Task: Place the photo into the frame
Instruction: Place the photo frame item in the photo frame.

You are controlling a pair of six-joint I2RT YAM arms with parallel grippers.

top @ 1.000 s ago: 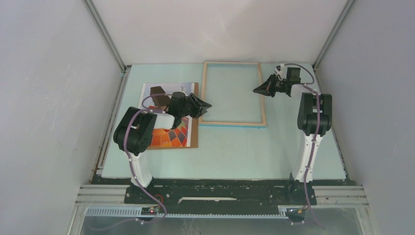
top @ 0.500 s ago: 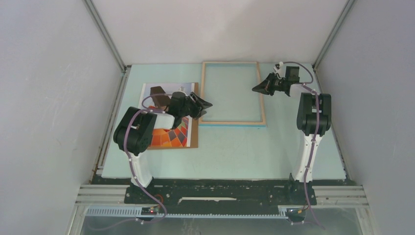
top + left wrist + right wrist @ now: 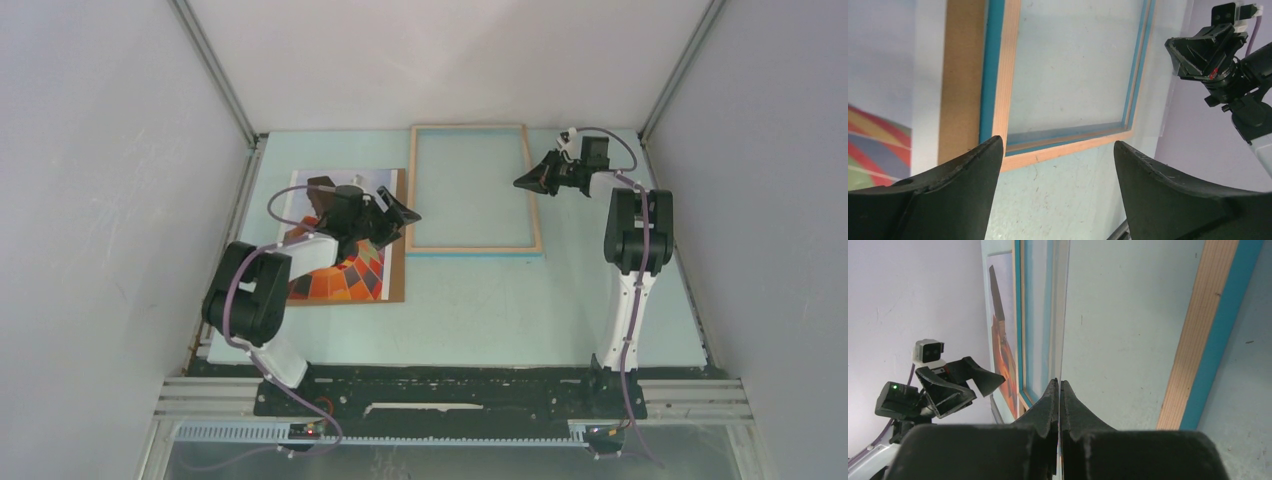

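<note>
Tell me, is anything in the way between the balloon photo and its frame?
Yes, likely. The right tool is shut on a clear sheet tilted over the frame, so the photo cannot lie inside yet. Nothing visible sits between the open left tool and the photo.

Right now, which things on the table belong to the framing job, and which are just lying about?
Job in hand: photo; frame; clear pane, pinched in the right pincer; brown backing board, under the photo.
Lying about: nothing.
</note>
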